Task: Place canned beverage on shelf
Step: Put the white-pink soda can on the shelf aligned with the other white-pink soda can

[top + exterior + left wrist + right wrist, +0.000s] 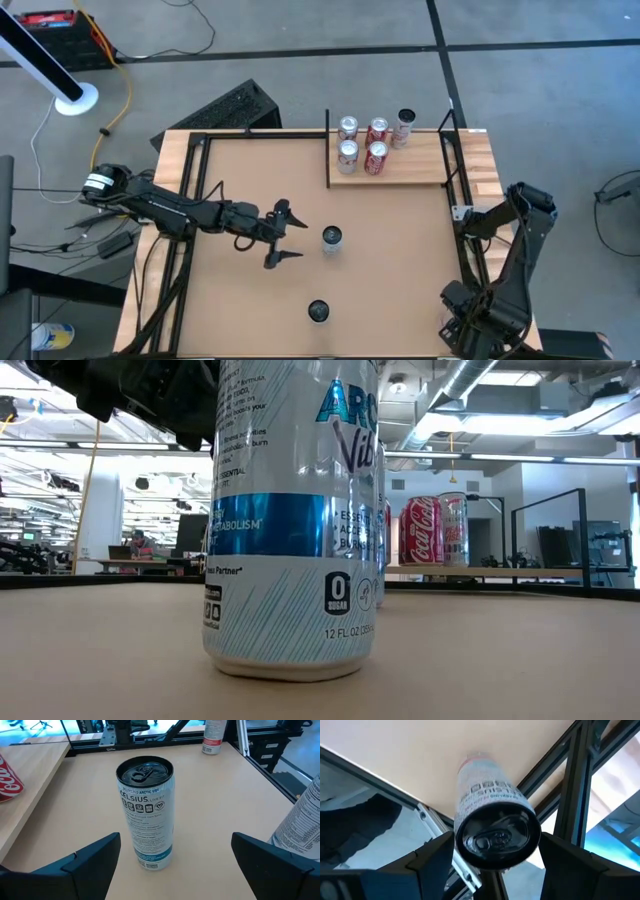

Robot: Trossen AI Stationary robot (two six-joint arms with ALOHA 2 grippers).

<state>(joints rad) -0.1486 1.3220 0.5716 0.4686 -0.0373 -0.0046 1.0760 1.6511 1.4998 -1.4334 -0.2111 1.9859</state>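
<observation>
The left gripper [285,236] has its fingers [92,857] wide apart, just at 9 o'clock of the can [332,238], which stands upright mid-desk. This can is slim, tall and smooth metal; I judge it rigid but slippery and easy to tip, so take it at mid-height. The shelf [470,165] lies at 1 o'clock, five cans [362,145] on its 9 o'clock half, its other half bare. The right gripper [492,857], fingers apart around another can [492,815], waits at the desk's 4 o'clock corner.
</observation>
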